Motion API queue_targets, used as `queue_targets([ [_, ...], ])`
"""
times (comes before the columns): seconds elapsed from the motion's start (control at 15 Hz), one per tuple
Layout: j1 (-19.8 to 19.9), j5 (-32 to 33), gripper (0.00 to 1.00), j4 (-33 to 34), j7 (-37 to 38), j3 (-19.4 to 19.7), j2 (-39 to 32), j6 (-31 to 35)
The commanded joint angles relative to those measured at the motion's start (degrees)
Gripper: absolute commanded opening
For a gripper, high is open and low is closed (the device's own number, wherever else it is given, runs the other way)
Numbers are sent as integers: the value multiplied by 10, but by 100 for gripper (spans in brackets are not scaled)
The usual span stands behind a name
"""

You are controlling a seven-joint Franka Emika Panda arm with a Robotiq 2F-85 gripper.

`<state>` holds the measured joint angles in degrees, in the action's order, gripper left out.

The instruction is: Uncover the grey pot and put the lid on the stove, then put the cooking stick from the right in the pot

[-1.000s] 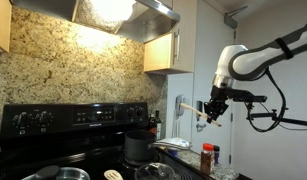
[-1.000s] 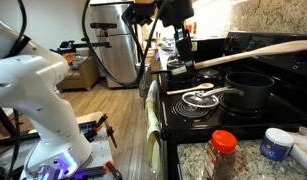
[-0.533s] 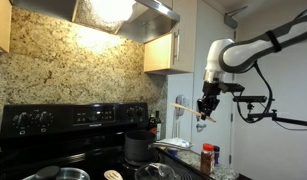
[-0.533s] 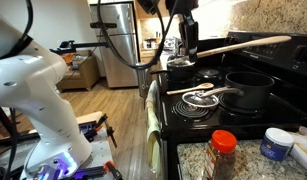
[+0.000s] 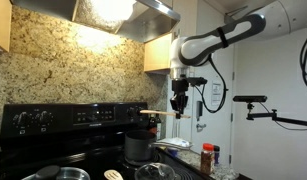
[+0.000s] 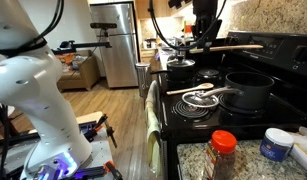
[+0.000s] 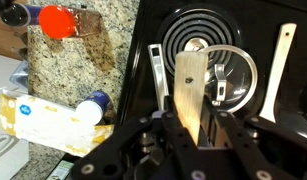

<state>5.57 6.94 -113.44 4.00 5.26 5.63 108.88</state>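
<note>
Fingers (image 7: 169,132) pinch the cooking stick (image 7: 190,88) by one end, pressed against its narrow edges, and hold it roughly level in the air above the stove (image 5: 63,128). In both exterior views the stick's free end reaches out over the grey pot (image 5: 140,147), well above its rim (no part of it touches the pot). The pot stands uncovered near the stove's back corner, on the side next to the surface (image 7: 103,50). The lid (image 7: 233,82) lies on the cooktop in front of the pot, overlapping a coil burner by the stove's front corner on that same side. Seen from the wrist, a slim metal piece (image 7: 158,72) (what it is I cannot tell) lies along the stove's edge beside that burner, and a second wooden spatula (image 7: 281,62) lies on the other side of the lid. On the speckled stone surface stand a red-capped jar (image 7: 58,20) and a white-capped blue tub (image 7: 91,108), with a pale packet (image 7: 33,118) just beside the tub.
</note>
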Motion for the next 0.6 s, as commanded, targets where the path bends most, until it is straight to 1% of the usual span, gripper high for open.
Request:
queue_targets([
  [0.0, 0, 0, 27, 12, -4, 1, -11, -5],
  [0.07, 0, 0, 27, 17, -6, 1, -16, -7],
  [0.13, 0, 0, 12, 18, -8, 1, -17, -9],
  [0.2, 1, 6, 12, 32, 17, 0, -25, -34],
  [0.27, 0, 3, 12, 55, 15, -1, -38, -73],
  [0.53, -4, -5, 12, 169, -23, -2, -115, -238],
])
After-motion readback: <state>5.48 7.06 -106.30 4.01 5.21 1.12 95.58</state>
